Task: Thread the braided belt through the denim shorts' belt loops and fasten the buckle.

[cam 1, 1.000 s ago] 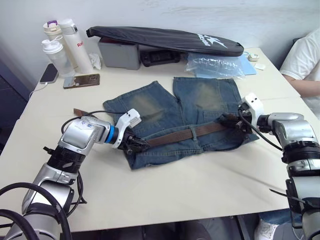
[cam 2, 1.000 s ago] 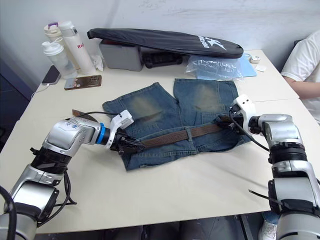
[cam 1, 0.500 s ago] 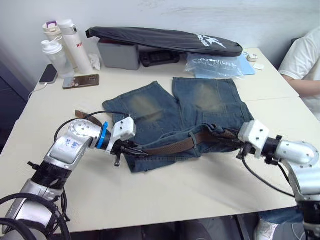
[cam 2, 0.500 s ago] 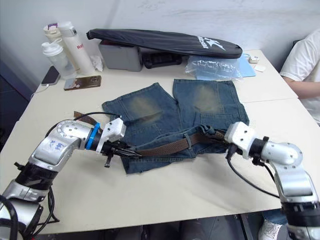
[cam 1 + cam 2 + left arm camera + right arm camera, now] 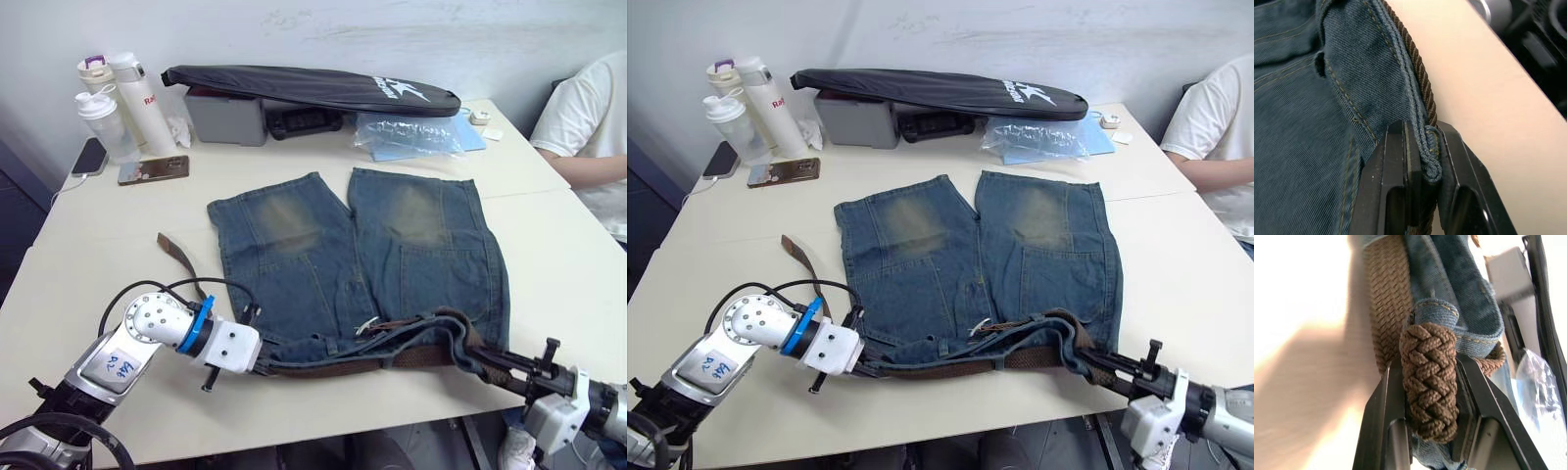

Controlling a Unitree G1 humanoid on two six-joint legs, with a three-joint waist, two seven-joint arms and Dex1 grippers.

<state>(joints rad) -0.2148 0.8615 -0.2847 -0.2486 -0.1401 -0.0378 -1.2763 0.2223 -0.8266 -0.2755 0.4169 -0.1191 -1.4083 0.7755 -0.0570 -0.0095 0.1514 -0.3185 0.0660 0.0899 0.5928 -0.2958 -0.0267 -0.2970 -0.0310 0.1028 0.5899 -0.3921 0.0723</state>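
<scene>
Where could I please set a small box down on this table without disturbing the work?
Bare table lies left of the shorts, between the phones and the loose belt end, and right of the shorts toward the person. The back edge is crowded: bottles, black bag, plastic bag.

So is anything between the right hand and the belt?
No. The right hand is closed directly on the braided belt, with folded waistband denim of the denim shorts behind it.

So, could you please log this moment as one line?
left gripper: shut on denim shorts waistband | right gripper: shut on braided belt
</scene>
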